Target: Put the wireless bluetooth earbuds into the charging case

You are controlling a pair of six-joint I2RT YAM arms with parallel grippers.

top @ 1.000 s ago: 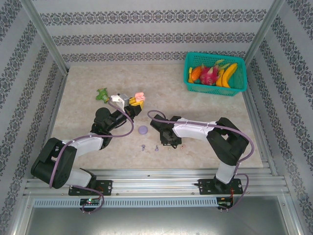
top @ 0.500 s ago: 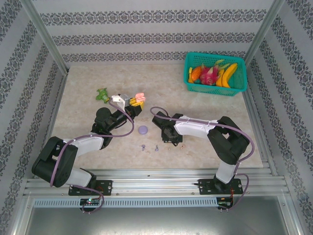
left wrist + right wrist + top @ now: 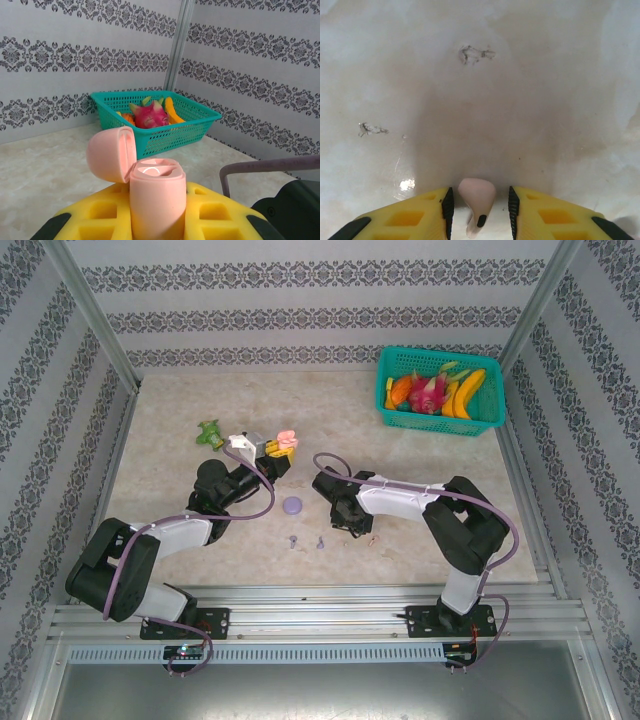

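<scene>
My left gripper (image 3: 278, 447) is shut on the pink charging case (image 3: 156, 197). The case stands upright between its yellow fingers (image 3: 102, 215), with its lid (image 3: 111, 152) hinged open to the left and two bare sockets showing. My right gripper (image 3: 480, 202) hangs low over the table, open, and a pale pink earbud (image 3: 476, 192) sits between its pads (image 3: 448, 205) with a gap on each side. In the top view that gripper (image 3: 350, 523) is at the table's middle front, another pink earbud (image 3: 372, 538) just to its right. Two purple earbuds (image 3: 292, 540) (image 3: 320, 542) lie to its left.
A round purple case (image 3: 293, 505) lies between the two grippers. A green toy (image 3: 210, 432) sits at the back left. A teal basket (image 3: 495, 405) of fruit stands in the back right corner. Metal rails edge the table.
The right gripper's jaws have spread apart from the pink earbud, and its wrist has shifted slightly back. The left arm holds still with the case.
</scene>
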